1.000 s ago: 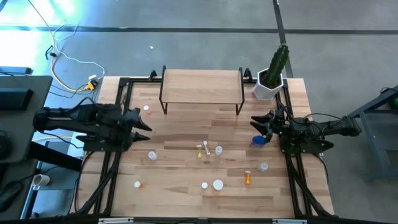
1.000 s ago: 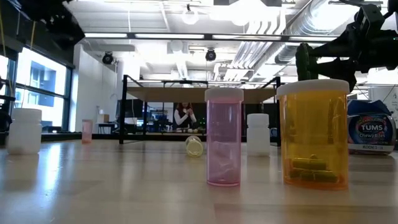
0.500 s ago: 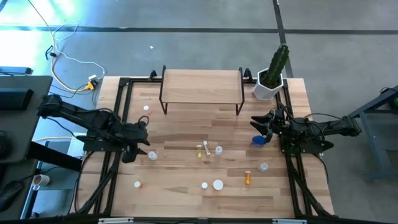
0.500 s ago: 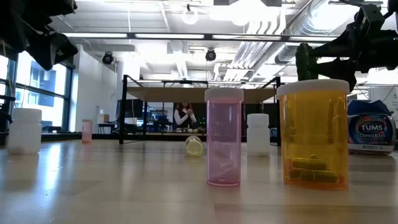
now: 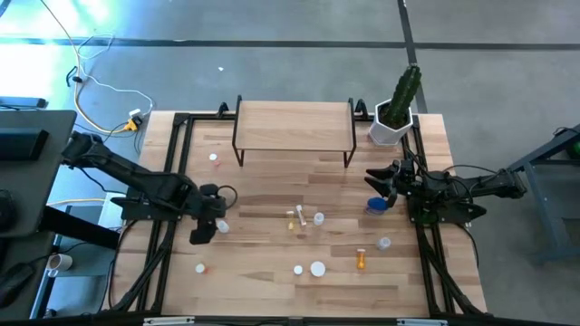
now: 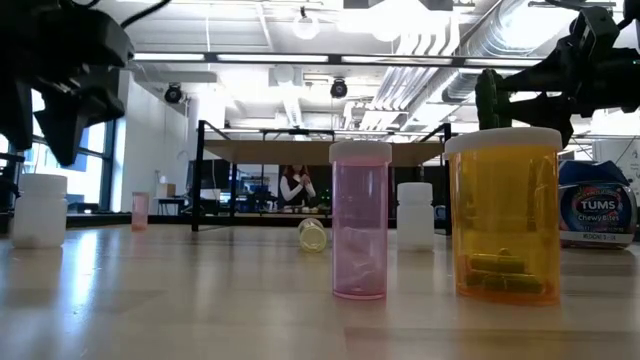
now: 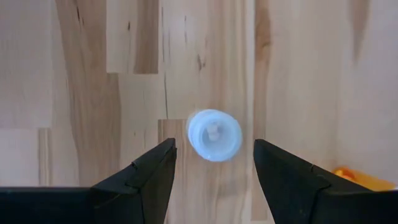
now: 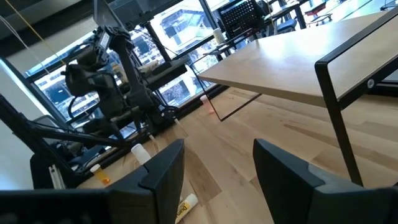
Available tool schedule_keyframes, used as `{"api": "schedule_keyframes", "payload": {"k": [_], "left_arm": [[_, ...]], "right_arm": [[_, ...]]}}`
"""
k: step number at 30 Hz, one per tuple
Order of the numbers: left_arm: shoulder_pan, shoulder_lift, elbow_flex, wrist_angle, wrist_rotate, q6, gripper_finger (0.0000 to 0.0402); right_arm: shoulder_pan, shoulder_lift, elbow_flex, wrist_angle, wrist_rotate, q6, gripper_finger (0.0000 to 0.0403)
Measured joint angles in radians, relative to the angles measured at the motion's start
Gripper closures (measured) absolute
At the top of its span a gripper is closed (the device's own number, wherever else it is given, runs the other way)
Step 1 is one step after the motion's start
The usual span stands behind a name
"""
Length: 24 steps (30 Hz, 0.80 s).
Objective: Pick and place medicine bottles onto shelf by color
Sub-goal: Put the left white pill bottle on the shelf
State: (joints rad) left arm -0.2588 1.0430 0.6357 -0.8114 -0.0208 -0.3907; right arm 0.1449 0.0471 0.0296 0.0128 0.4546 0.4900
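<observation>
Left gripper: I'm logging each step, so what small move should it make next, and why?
Probably lower straight down. In the left wrist view the left gripper is open, with the white bottle seen cap-on between and beyond its fingers, not yet grasped. The shelf is bare, and the right gripper waits near the blue jar.

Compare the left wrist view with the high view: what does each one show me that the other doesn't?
Only the left wrist view shows the left pincer open, with the white-capped bottle lined up in the gap between its fingers, seen cap-on.

Only the high view shows the whole layout: the shelf bare on top, the right pincer waiting by the blue jar, the plant pot, and the other bottles scattered on the table.

Both show that bottle upright on the table, not yet gripped.
</observation>
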Motion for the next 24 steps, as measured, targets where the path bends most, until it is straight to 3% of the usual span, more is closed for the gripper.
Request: {"api": "schedule_keyframes", "payload": {"k": [24], "left_arm": [[0.0,0.214,0.0,0.078,-0.018,-0.026,0.0213]], "right_arm": [[0.0,0.0,0.0,0.0,0.002,0.0,0.022]]}}
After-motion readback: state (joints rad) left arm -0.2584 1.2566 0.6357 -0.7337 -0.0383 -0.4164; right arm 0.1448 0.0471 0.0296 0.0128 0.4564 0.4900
